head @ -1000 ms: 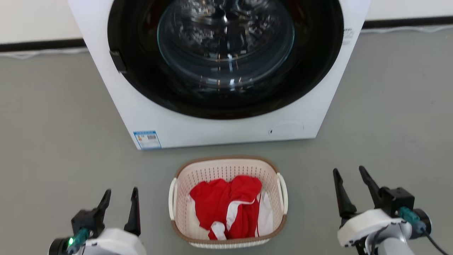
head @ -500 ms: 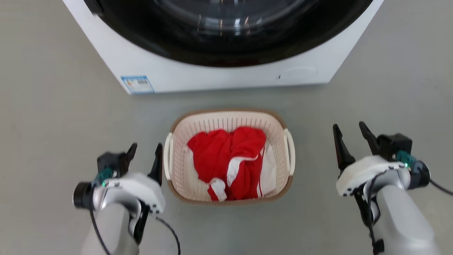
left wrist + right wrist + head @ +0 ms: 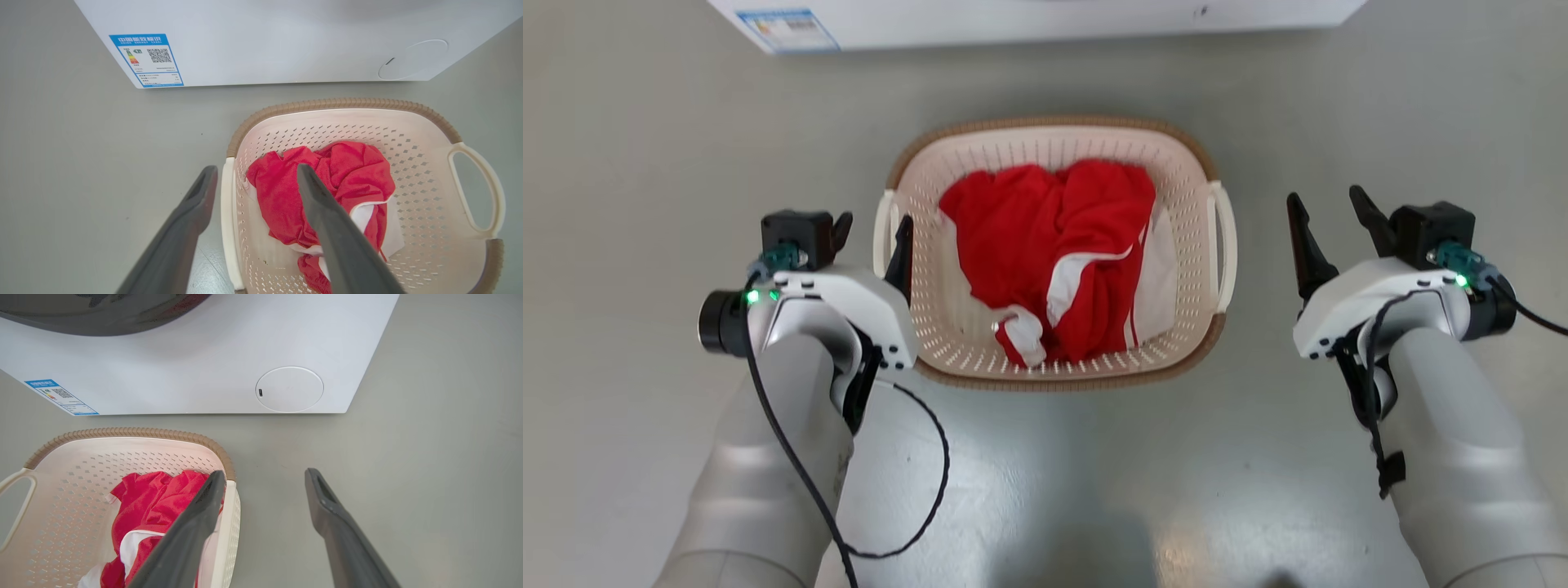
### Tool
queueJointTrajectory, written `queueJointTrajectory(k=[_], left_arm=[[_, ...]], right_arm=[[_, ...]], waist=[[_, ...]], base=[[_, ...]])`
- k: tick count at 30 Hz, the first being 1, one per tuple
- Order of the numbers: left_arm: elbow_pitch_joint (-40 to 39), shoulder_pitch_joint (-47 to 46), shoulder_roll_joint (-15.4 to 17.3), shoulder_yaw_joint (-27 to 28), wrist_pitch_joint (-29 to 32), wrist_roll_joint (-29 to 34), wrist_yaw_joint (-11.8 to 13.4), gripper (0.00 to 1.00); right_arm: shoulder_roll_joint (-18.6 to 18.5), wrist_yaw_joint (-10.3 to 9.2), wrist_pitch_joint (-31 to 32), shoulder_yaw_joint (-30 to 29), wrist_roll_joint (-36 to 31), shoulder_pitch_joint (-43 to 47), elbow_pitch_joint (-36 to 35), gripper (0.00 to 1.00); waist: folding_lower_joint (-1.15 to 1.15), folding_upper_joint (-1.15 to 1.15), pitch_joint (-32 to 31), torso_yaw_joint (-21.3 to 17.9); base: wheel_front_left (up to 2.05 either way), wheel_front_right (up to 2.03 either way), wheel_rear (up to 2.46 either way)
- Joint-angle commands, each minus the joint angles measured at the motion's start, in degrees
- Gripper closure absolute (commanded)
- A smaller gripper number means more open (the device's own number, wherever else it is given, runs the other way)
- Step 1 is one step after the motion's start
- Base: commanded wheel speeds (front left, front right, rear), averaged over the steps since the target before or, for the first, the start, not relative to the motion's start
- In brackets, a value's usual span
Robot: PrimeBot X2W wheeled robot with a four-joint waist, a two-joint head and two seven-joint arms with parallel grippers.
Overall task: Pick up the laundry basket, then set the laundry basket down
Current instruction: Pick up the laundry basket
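The basket [image 3: 1049, 140] sits on the floor [image 3: 645, 163] between the arms, handles out sideways: the left gripper [image 3: 874, 222], open and empty, straddles the left handle [image 3: 880, 237], while the right gripper [image 3: 1324, 196], equally open and empty, stands clear of the right handle [image 3: 1225, 245].

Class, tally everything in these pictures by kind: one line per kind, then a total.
Laundry basket: 1
Washing machine: 1
Heap of red and white clothes: 1
Grippers: 2 (left gripper, right gripper)
Total: 5
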Motion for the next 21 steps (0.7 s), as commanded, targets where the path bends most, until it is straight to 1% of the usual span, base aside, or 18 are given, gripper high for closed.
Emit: queueJointTrajectory(k=[1,9,16,21], left_arm=[[0.17,-1.18,1.26,0.67,-0.58,-0.66,0.48,0.0],[5.17,-6.48,1.25,-2.21,-1.03,-3.42,1.52,0.0],[6.85,-8.02,1.25,-4.2,-1.24,-5.0,2.05,0.0],[6.56,-8.72,1.25,-5.53,-1.27,-6.14,2.19,0.0]], right_arm=[[0.66,0.35,-0.76,1.52,-0.15,-0.57,-0.13,0.0],[1.01,0.35,-2.45,3.72,0.56,-4.54,4.23,0.0],[1.18,0.35,-3.66,5.2,1.33,-6.37,7.51,0.0],[1.22,0.35,-4.15,6.42,2.21,-7.8,8.88,0.0]], waist=[[0.0,0.0,3.43,0.14],[0.0,0.0,7.77,0.73],[0.0,0.0,8.94,1.22],[0.0,0.0,10.3,1.54]], base=[[0.0,0.0,0.0],[0.0,0.0,0.0],[0.0,0.0,0.0],[0.0,0.0,0.0]])
